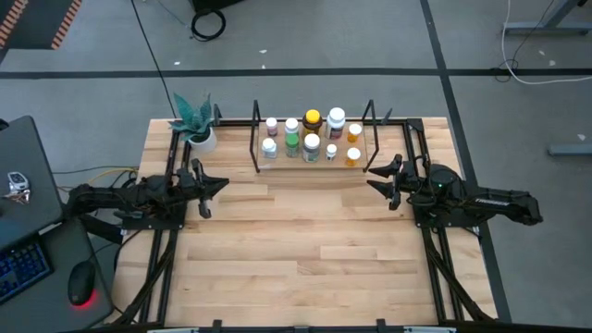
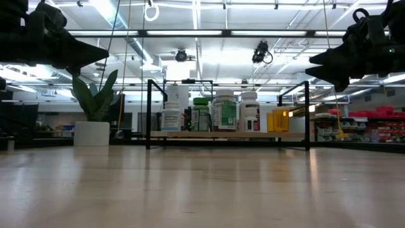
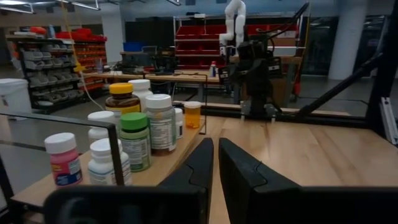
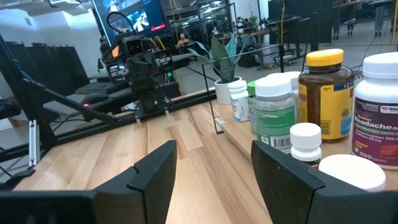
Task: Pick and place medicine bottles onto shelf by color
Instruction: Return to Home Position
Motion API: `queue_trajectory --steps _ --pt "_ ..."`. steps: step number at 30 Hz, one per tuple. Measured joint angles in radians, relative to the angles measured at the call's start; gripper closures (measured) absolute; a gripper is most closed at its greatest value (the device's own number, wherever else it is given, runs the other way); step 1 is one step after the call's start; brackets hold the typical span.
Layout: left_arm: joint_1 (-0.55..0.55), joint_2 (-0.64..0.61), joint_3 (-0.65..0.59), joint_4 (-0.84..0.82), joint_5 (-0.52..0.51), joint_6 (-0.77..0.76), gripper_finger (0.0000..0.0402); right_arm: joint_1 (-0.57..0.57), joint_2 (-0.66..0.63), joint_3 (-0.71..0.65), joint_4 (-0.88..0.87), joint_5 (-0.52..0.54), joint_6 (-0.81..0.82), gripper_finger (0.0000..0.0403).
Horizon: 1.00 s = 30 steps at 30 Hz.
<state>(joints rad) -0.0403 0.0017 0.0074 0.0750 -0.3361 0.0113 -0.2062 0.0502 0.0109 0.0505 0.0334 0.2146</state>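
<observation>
Wooden shelf (image 1: 314,166) stands clear of left tool (image 1: 222,185) and right tool (image 1: 372,178).

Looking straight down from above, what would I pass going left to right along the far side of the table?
White pot with teal plant → small purplish white-capped bottle → green-capped bottle → brown yellow-capped bottle → big white-capped bottle → orange bottle; all bottles on the wire-framed wooden shelf.
</observation>
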Motion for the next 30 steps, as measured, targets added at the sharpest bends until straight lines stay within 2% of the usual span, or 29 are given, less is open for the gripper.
queue_trajectory --steps 30 --pt "-0.01 0.011 0.0 0.007 0.0 0.0 0.0362 0.0 0.0 0.0 0.0 0.0 0.0 0.0188"
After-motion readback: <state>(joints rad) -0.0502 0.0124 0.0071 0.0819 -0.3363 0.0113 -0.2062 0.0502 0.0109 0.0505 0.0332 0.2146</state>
